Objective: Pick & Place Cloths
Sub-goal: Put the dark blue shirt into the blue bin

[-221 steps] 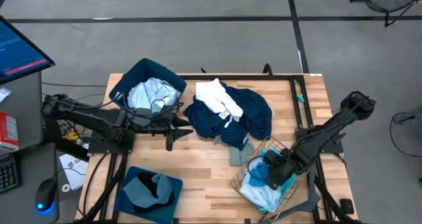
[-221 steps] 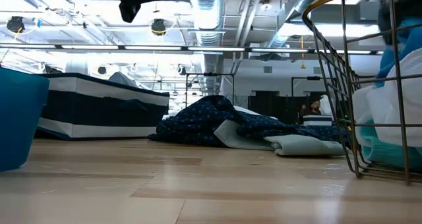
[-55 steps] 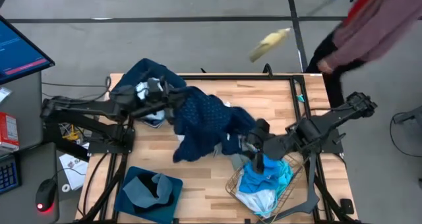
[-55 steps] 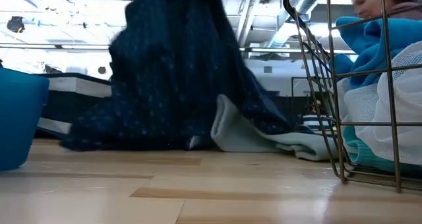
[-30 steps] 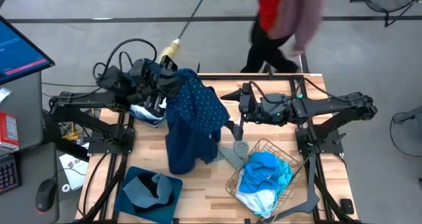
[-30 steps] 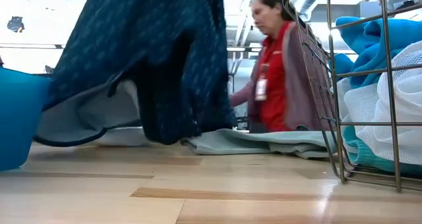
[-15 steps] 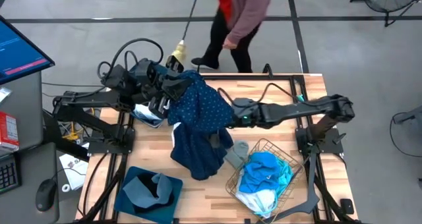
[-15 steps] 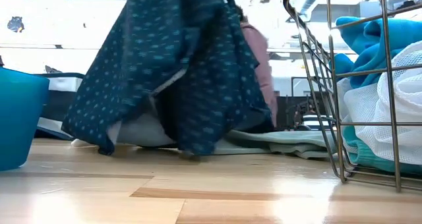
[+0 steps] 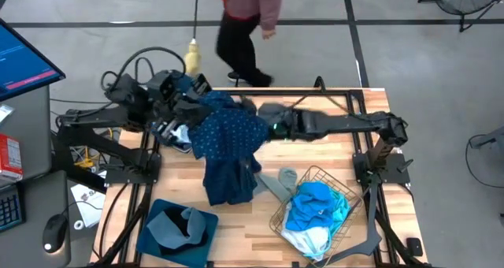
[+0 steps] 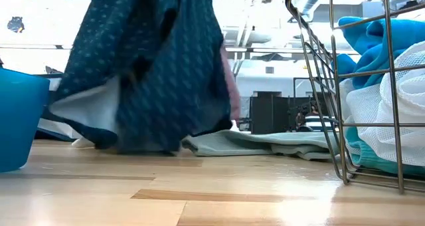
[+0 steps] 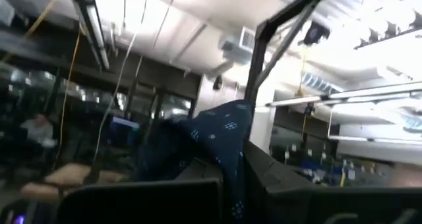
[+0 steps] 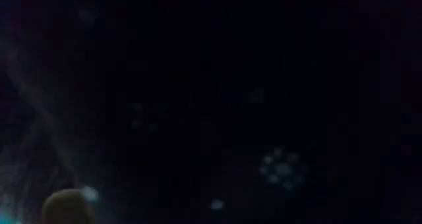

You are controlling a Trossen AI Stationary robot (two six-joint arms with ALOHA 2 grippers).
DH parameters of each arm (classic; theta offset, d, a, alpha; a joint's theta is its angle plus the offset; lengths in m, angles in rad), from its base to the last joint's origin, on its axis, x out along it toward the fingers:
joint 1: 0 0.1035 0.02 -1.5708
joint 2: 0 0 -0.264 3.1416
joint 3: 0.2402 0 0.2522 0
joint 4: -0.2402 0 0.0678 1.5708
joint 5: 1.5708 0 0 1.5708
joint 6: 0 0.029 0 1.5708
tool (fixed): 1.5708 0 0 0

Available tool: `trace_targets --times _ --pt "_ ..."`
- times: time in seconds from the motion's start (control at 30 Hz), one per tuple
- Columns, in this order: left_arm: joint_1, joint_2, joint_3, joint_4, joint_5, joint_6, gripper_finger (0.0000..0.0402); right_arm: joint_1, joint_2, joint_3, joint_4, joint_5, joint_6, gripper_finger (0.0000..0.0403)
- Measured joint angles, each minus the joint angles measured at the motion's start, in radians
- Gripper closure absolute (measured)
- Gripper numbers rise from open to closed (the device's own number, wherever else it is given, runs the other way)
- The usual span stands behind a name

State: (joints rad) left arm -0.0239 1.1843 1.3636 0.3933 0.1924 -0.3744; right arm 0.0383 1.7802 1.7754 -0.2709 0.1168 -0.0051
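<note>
Both hands at the navy dotted cloth (hanging over table); left hand gripping it; right hand's grip hidden

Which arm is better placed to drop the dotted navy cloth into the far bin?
Left, I'd judge. The left gripper holds the navy cloth up right beside the far bin. The right gripper reaches across the table into the same cloth, farther from that bin.
</note>
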Motion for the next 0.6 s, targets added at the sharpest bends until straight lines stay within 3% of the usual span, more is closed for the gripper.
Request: trace_targets --times 0.2,0.33,0.43,0.6 --pt "-0.004 -0.09 0.0 -0.289 -0.002 0.014 0.0401 -0.124 -0.008 0.217 -0.055 -0.045 0.006 0.0396" --pt "-0.004 -0.115 0.0 -0.453 -0.051 0.112 0.0401 -0.202 0.022 0.331 -0.06 -0.112 0.032 0.0398" --pt "0.0 -0.116 0.0 -0.58 -0.168 0.194 0.0401 -0.25 0.049 0.382 -0.045 -0.165 0.058 0.0399" --pt "0.03 -0.118 -0.001 -0.773 -0.472 0.28 0.04 -0.303 0.095 0.427 0.004 -0.235 0.115 0.0399"
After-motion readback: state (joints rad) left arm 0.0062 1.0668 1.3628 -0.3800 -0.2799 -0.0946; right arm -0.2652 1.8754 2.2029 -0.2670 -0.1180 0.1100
